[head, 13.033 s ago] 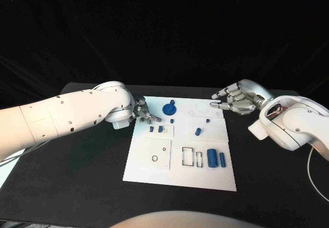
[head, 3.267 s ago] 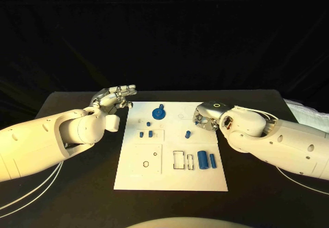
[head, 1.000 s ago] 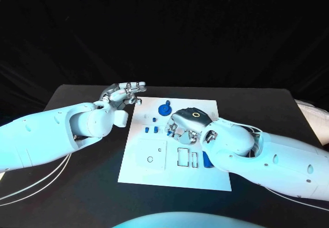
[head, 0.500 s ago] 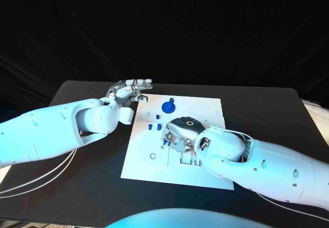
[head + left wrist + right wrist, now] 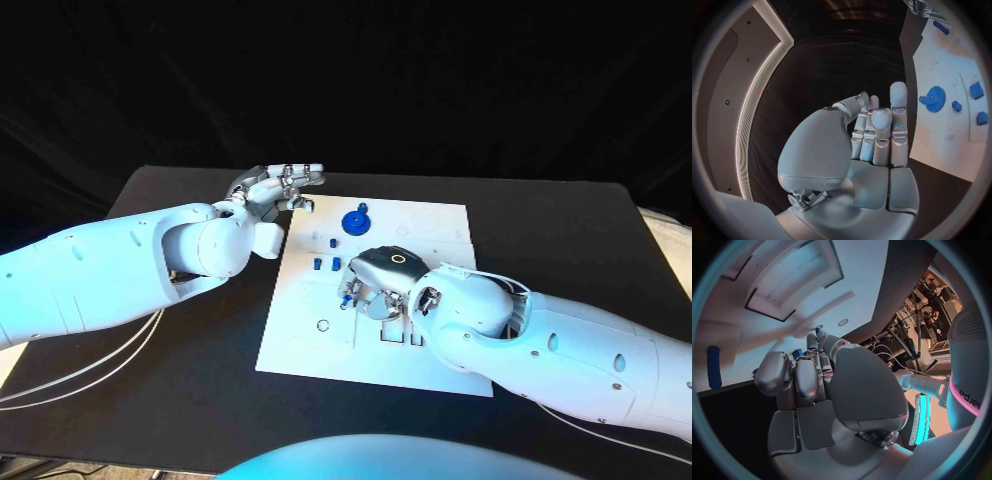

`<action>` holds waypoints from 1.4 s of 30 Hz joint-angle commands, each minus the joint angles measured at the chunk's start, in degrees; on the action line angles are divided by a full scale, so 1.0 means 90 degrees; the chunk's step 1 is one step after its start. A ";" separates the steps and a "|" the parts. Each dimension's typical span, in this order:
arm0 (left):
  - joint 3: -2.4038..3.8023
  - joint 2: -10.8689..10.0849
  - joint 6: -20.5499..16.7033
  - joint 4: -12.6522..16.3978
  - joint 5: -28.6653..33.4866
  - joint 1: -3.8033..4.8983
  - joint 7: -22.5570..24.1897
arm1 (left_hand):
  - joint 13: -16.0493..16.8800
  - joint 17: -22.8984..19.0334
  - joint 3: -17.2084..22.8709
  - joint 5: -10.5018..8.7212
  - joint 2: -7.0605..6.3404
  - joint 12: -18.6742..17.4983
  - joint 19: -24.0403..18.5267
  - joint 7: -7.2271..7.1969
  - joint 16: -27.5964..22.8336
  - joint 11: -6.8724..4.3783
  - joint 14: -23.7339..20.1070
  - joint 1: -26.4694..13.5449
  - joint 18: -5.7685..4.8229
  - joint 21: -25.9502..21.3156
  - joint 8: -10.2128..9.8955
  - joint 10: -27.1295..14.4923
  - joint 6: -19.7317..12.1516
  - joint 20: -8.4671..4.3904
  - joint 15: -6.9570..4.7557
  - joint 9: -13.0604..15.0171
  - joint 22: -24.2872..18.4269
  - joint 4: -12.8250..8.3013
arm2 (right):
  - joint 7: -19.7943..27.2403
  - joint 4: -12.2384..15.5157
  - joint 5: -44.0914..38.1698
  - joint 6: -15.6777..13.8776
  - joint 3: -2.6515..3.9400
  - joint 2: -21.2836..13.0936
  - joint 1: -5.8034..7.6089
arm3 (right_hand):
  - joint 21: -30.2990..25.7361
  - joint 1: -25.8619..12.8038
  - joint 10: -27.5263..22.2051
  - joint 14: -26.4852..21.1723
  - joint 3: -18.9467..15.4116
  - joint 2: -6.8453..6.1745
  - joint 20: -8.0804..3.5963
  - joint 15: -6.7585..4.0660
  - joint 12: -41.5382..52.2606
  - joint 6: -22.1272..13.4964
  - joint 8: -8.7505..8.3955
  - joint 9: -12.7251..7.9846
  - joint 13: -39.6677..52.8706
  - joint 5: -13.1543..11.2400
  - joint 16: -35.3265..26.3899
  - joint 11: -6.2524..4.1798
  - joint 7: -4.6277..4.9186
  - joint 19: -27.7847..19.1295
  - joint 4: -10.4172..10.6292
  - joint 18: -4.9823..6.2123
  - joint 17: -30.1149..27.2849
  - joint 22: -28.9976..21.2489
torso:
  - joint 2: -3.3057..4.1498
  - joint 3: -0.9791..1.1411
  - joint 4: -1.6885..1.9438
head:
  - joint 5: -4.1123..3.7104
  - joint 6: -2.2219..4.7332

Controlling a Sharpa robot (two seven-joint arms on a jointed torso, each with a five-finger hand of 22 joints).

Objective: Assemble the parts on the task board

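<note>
Since half a second ago the right hand (image 5: 378, 288) has barely shifted over the task board (image 5: 433, 225)'s middle, fingers curled on a small blue part (image 5: 348, 296) and hiding the recesses beneath. Beyond it stand the blue gear (image 5: 356, 219) and three blue pegs (image 5: 326, 263); the left hand (image 5: 277, 187) hovers off the board's far left corner, fingers apart, holding nothing

Black table (image 5: 173, 330) sat against black drapes (image 5: 433, 90) filling the far side, with bluish light overall.
</note>
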 commanded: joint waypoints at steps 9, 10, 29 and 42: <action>0.0005 0.0011 0.0184 -0.0003 -0.0033 0.0002 -0.0051 | 0.0010 -0.0015 -0.0031 0.0006 -0.0020 0.0031 -0.0051 0.0006 -0.0047 -0.0007 -0.0042 0.0008 0.0082 -0.0025 0.0041 -0.0039 -0.0041 0.0005 0.0014 -0.0006 -0.0011 -0.0031 | 0.0084 0.0017 0.0040 0.0311 -0.0017 0.0018 -0.0024 | 0.0005 -0.0068 0.0011 0.0292 -0.0025 -0.0013 0.0012 0.0032 -0.0036 0.0005 0.0045 0.0010 -0.0003 0.0019 0.0038 0.0048 0.0046 0.0020 -0.0031 0.0017 0.0018 0.0000 | -0.0001 -0.0009 0.0001 | 0.0009 -0.0013; 0.0005 0.0010 0.0185 -0.0005 -0.0033 0.0002 -0.0053 | 0.0010 -0.0015 -0.0031 0.0006 -0.0020 0.0031 -0.0051 0.0006 -0.0047 -0.0007 -0.0042 0.0008 0.0082 -0.0025 0.0041 -0.0039 -0.0041 0.0005 0.0014 -0.0006 -0.0011 -0.0031 | 0.0072 0.0013 0.0035 0.0326 -0.0018 0.0020 -0.0024 | 0.0005 -0.0069 0.0011 0.0292 -0.0025 -0.0012 0.0012 0.0032 -0.0036 0.0005 0.0045 0.0010 -0.0003 0.0020 0.0040 0.0047 0.0045 0.0020 -0.0031 0.0017 0.0019 0.0000 | -0.0001 -0.0009 0.0001 | 0.0009 -0.0013; 0.0005 0.0012 0.0237 0.0007 -0.0057 0.0003 -0.0093 | 0.0009 -0.0017 -0.0037 0.0006 -0.0022 0.0034 -0.0055 0.0008 -0.0046 -0.0005 -0.0044 0.0004 0.0083 -0.0033 0.0042 -0.0048 -0.0048 0.0006 0.0015 -0.0006 -0.0017 -0.0034 | -0.0313 -0.0244 -0.0328 0.0565 -0.0085 0.0262 -0.0044 | -0.0183 -0.0424 -0.0768 0.0218 -0.0190 -0.0196 0.0126 0.0219 -0.0072 -0.0505 -0.0005 -0.0091 -0.0039 0.0033 -0.0108 0.0250 0.0246 -0.0121 0.0017 0.0061 -0.0155 -0.0286 | 0.0003 -0.0008 0.0002 | 0.0014 -0.0016; 0.0004 -0.0004 0.0310 0.0003 -0.0061 0.0003 -0.0140 | 0.0004 -0.0060 -0.0065 0.0005 -0.0028 0.0045 -0.0072 0.0021 -0.0061 0.0008 -0.0064 -0.0020 0.0087 -0.0076 0.0040 -0.0092 -0.0084 0.0014 0.0025 -0.0010 -0.0046 -0.0038 | -0.0433 0.0073 -0.0341 0.0238 -0.0082 -0.0018 -0.0086 | -0.0730 -0.0457 -0.1640 0.0011 -0.0506 -0.0265 0.0255 0.0304 0.0005 -0.1140 0.0006 -0.0217 -0.0016 0.0047 -0.0643 0.0393 0.0250 -0.0439 -0.0099 0.0211 -0.0786 -0.1075 | -0.0012 -0.0001 -0.0002 | 0.0014 -0.0006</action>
